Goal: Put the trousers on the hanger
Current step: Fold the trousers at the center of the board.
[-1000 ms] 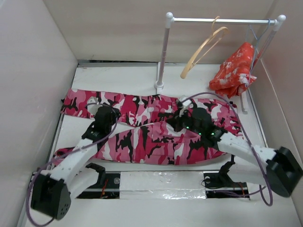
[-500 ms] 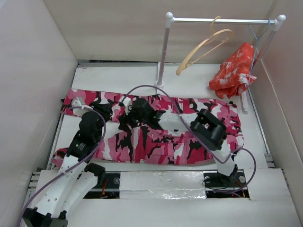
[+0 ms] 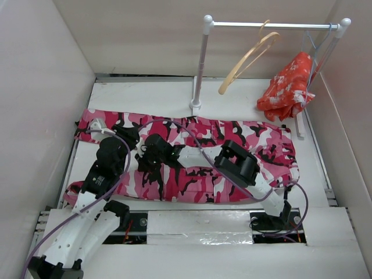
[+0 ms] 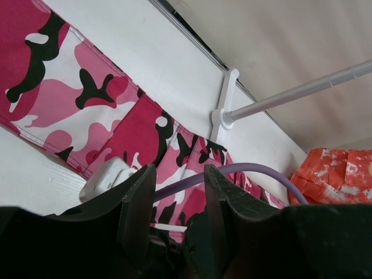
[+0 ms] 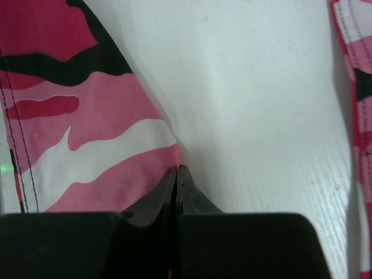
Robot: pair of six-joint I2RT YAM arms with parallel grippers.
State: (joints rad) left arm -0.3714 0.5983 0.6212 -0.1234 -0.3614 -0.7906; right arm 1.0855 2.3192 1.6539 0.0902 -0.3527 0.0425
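Note:
The camouflage trousers [image 3: 197,177] lie spread flat across the table, legs pointing left. They also show in the left wrist view [image 4: 87,99] and the right wrist view [image 5: 70,133]. The tan wooden hanger [image 3: 250,55] hangs tilted on the rack rail at the back. My left gripper [image 3: 124,139] is open and empty above the upper leg [image 4: 174,180]. My right arm reaches left across the trousers. My right gripper [image 3: 143,160] is shut, its tips [image 5: 176,170] at the fabric's edge where the two legs part. The cloth's edge is pinched between its jaws.
The white rack's post [image 3: 200,64] and foot [image 3: 196,106] stand behind the trousers. An orange-red floral cloth [image 3: 288,87] hangs on a grey wire hanger [image 3: 317,43] at the rail's right end. Walls close in on the left, back and right. A purple cable [image 4: 244,171] loops over the trousers.
My right arm has swung from the right side far to the left over the trousers. My left gripper has risen. The wooden hanger has swayed slightly.

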